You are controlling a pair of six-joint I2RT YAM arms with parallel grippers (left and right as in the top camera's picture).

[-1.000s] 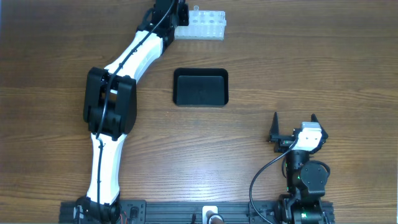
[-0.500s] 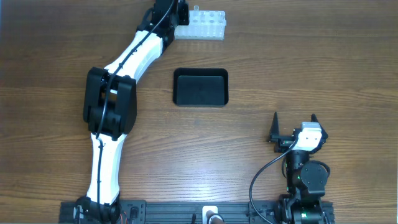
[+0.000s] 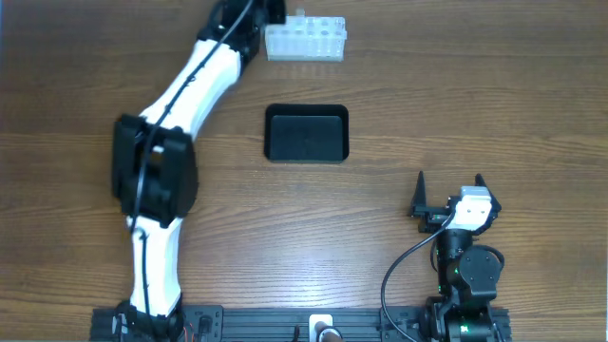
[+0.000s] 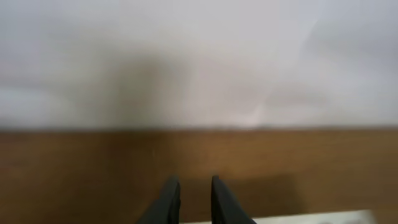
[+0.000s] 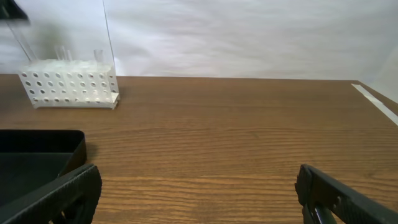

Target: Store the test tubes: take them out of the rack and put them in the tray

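Left gripper (image 4: 192, 186): fingers pulled in to a narrow slot. The right wrist view shows a thin clear test tube (image 5: 23, 42) slanting down from it, so I read it as clamped on that tube. The wrist view itself is too blurred to confirm.

Just under the hand, slightly to one side: the white rack (image 3: 306, 40), with the other tubes (image 5: 96, 55) poking out of its top. Step in hand, as I judge it, is extraction.

How to do it well:
- Raise straight up until the tube's bottom end is above the rack top. Only then move sideways, or it levers the rack over.
- The tube hangs tilted in the grip, so its low end sits off the hand's centreline. Allow for that offset near the neighbouring tubes.
- It's slick and round, likely to pivot or slip. Go slow, no jerks.

Farther from the hand, back toward its own base: the black tray (image 3: 306, 136), nothing in it yet. Come down low over it, line the tube up with the tray's long side, and release close to the floor so it doesn't bounce or roll out.

Farthest off, well apart across the table (image 3: 494, 85): right gripper (image 3: 449, 182), jaws spread wide and holding nothing, outside the carry path.
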